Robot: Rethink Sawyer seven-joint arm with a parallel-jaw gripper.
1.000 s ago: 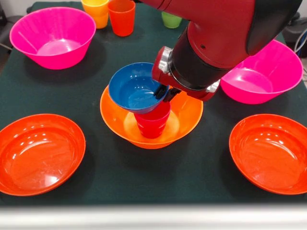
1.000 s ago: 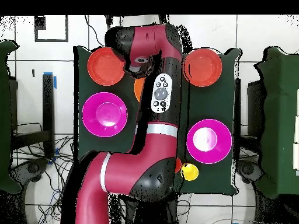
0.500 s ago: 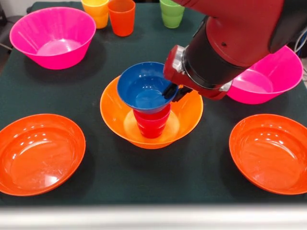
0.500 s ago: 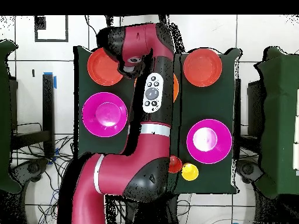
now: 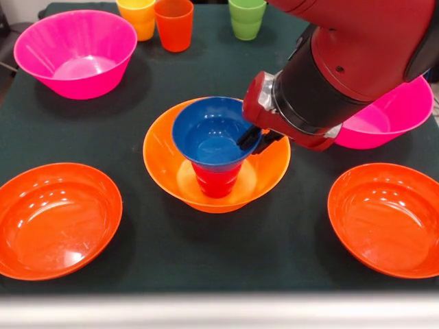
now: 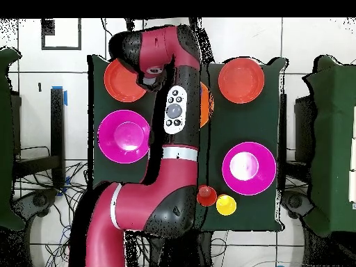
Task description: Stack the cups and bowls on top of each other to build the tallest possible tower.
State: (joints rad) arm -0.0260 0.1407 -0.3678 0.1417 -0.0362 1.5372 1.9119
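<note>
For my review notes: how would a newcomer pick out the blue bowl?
Find the big orange bowl at the table's middle. A red cup stands inside it, and the blue bowl sits on that cup with the gripper at its rim. It is the only blue piece.

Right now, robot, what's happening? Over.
Pincer shut on blue bowl rim. Bowl sits on red cup inside orange bowl. Nothing blocking.

The red and black arm [image 6: 170,139] stretches up the middle of a dark table [image 6: 271,201], hiding all but an edge of the orange bowl [image 6: 206,104]. Two pink bowls [image 6: 124,136] flank it, two red-orange bowls [image 6: 240,80] lie at the top corners. A red cup [image 6: 206,196] touches a yellow cup [image 6: 226,204].
</note>
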